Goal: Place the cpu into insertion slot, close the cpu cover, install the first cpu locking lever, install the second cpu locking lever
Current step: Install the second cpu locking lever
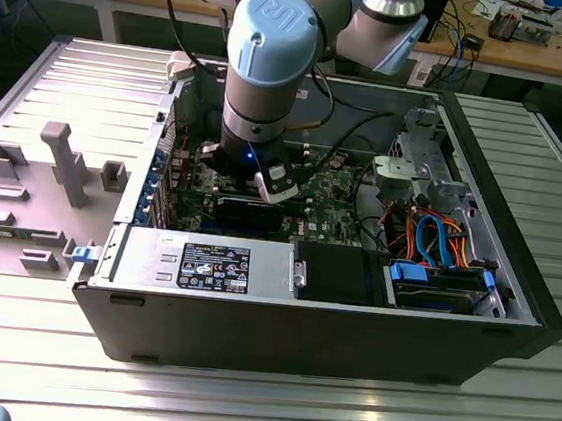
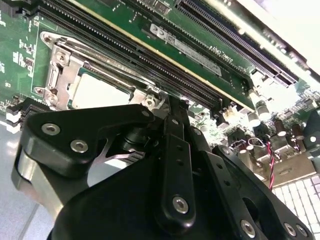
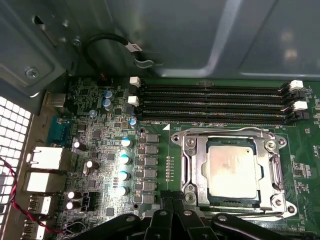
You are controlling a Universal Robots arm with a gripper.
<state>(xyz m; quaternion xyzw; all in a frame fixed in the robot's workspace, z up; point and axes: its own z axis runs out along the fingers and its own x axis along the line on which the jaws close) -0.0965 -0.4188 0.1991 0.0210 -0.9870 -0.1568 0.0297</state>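
Observation:
The cpu (image 3: pixel 232 171) (image 2: pixel 100 92), a silver-topped square chip, lies flat in the insertion slot (image 3: pixel 187 192) on the green motherboard (image 1: pixel 335 191). The cpu cover (image 3: pixel 199 165), a silver frame with a square window, lies down around the chip. A thin wire lever (image 3: pixel 220 131) runs along the socket's edge beside the memory slots. My gripper (image 3: pixel 174 201) (image 2: pixel 170 102) has its black fingers together, empty, with the tips just off the socket's rim. In the exterior view the arm's wrist (image 1: pixel 264 88) reaches down into the open computer case and hides the socket.
Long black memory slots (image 3: pixel 210 102) run beside the socket. Blue-topped capacitors (image 3: pixel 125 160) stand on its other side. A looped black cable (image 3: pixel 110 45) hangs on the case wall. The power supply (image 1: pixel 215 264) and a drive cage with blue cables (image 1: pixel 438 247) fill the case's near side.

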